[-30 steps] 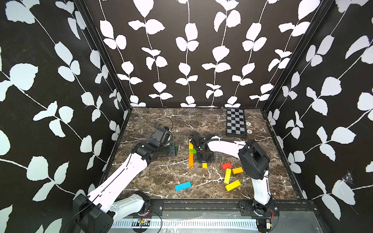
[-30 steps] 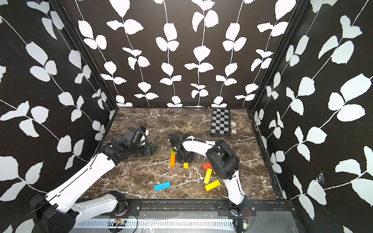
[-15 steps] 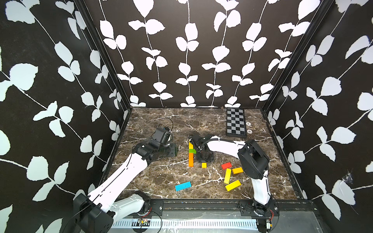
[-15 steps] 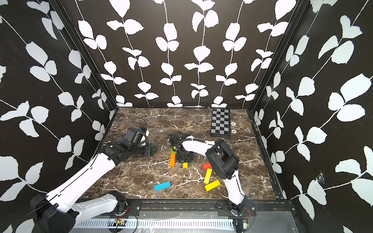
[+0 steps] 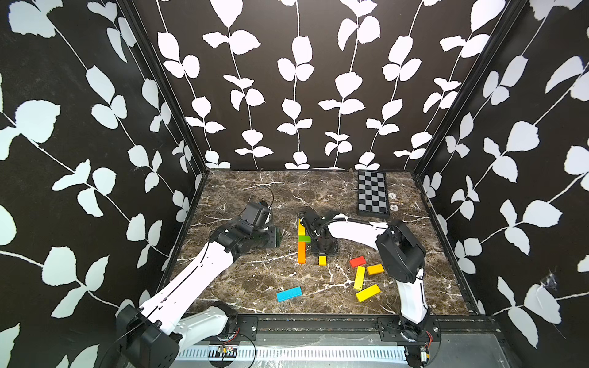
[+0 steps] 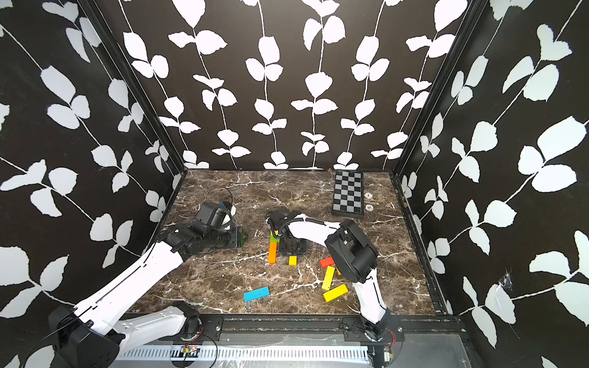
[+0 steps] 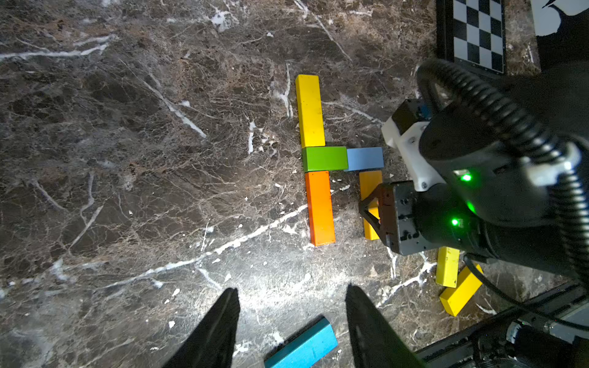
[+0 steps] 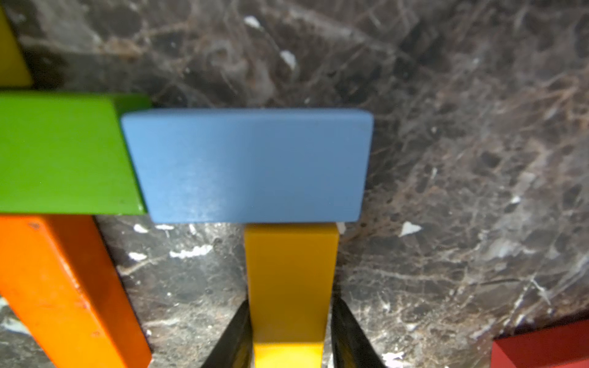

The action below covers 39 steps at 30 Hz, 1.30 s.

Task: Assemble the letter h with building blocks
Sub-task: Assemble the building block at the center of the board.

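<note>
In the left wrist view a long yellow block (image 7: 309, 111), a green block (image 7: 324, 158) and an orange block (image 7: 319, 208) lie end to end in a line. A blue block (image 7: 365, 158) butts against the green one sideways. My right gripper (image 8: 290, 334) is part open around another yellow block (image 8: 291, 280), whose far end touches the blue block (image 8: 251, 165). In a top view that gripper (image 5: 322, 251) sits low beside the line. My left gripper (image 7: 291, 318) hangs open and empty to the left (image 5: 278, 237).
A chequered board (image 5: 373, 194) lies at the back right. Loose red (image 5: 358, 261), orange (image 5: 375, 269) and two yellow blocks (image 5: 359, 277) (image 5: 368, 292) lie front right, close to the right arm. A light blue block (image 5: 288, 293) lies near the front middle.
</note>
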{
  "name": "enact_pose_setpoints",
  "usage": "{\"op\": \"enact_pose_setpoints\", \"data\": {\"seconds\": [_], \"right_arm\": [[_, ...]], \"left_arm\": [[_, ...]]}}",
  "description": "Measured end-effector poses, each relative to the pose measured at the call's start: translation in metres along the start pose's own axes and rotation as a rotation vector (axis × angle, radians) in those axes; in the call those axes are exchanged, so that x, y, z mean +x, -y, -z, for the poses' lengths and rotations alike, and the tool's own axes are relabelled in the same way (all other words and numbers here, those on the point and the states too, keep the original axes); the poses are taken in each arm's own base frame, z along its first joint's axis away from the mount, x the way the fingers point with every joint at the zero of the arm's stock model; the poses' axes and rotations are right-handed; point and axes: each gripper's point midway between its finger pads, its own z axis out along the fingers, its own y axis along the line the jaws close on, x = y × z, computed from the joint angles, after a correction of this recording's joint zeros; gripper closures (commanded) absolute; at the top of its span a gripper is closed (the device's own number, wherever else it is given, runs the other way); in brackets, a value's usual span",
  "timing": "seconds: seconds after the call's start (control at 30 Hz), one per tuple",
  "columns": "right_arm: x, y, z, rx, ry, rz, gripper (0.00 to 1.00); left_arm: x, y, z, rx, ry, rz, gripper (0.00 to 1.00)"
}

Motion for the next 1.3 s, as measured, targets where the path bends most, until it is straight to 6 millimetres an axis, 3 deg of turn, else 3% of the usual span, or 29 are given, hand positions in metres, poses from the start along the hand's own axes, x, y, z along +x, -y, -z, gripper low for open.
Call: {"op": "enact_pose_setpoints", "data": {"seconds": [0.37,0.5,0.83,1.03,1.17,1.3], "right_arm": [[-0.001,0.001,0.0,0.004,0.003,0.003,0.65],[-0.001,0.002,0.0,0.01,0.003,0.006,0.53],[-0.002,0.002,0.0,0.002,0.002,0.006,0.58],[-0.002,0.003,0.0,0.004,0.001,0.013,0.42],[-0.004,0.003,0.003,0.005,0.014,0.03,0.36],[-0.01,0.001,0.033,-0.031,0.082,0.055,0.29]], "left_arm": [[0.001,-0.001,-0.004,-0.007,-0.014,0.0,0.44],[0.002,-0.001,-0.005,-0.007,-0.017,0.0,0.44],[0.002,-0.001,-0.007,-0.009,-0.025,-0.003,0.44],[0.002,-0.001,-0.008,-0.011,-0.026,-0.003,0.44],[0.002,-0.002,-0.007,-0.017,-0.023,-0.005,0.42],[-0.003,-0.002,0.0,-0.024,-0.001,-0.009,0.4]]}}
